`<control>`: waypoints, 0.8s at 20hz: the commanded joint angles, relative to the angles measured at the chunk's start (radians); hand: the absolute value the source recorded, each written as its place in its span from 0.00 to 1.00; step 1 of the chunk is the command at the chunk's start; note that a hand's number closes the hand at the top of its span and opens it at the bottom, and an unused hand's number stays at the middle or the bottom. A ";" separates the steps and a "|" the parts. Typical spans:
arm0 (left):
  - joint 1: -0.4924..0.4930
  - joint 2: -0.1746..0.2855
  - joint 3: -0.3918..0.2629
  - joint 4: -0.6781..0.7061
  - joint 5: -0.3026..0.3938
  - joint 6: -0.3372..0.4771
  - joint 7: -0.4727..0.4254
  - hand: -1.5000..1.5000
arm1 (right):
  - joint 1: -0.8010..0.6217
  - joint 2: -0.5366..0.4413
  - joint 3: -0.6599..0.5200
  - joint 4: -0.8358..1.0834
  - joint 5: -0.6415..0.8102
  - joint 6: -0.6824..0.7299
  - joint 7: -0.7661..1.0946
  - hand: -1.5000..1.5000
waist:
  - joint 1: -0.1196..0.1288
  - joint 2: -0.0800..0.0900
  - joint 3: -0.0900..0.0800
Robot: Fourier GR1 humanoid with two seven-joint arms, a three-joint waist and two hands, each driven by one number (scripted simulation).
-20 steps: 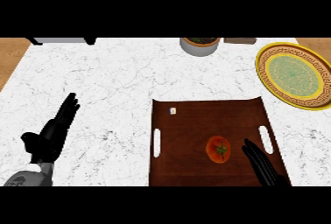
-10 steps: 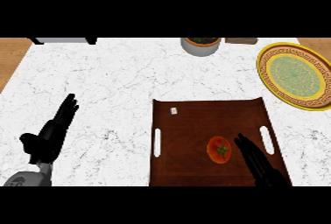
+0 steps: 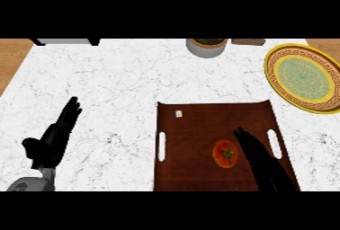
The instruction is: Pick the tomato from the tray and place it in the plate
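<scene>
- Tomato point(image 3: 225, 153) sits right of centre on the tray point(image 3: 199, 123); likely soft, smooth and roll-prone, so cup its sides.
- Right hand point(image 3: 260, 157) is just beside it, fingers straight, holding nothing.
- Left hand point(image 3: 56, 140) rests open at left.
- The way to the plate point(image 3: 272, 72) runs over the tray's right edge, then across the counter point(image 3: 133, 81).

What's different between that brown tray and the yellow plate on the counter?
The tray is dark brown and rectangular; the plate is round, with a yellow patterned rim and a green centre. The tray has slot handles on two sides; the plate has none. The tray holds the tomato; the plate does not. Both lie flat on the marble counter.
</scene>
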 commanded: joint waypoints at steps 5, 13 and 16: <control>-0.028 -0.104 -0.010 0.057 -0.067 0.016 0.005 0.50 | -0.103 0.154 -0.007 0.227 0.102 -0.005 -0.030 0.00 | -0.001 0.001 0.000; 0.025 -0.077 0.060 -0.057 -0.100 -0.057 0.051 0.50 | -0.137 0.232 -0.090 0.330 0.167 0.036 -0.055 0.00 | 0.000 0.000 0.000; -0.010 -0.077 0.083 -0.013 -0.097 -0.048 0.045 0.50 | -0.139 0.203 -0.077 0.356 0.121 0.089 -0.138 1.00 | 0.000 0.000 0.000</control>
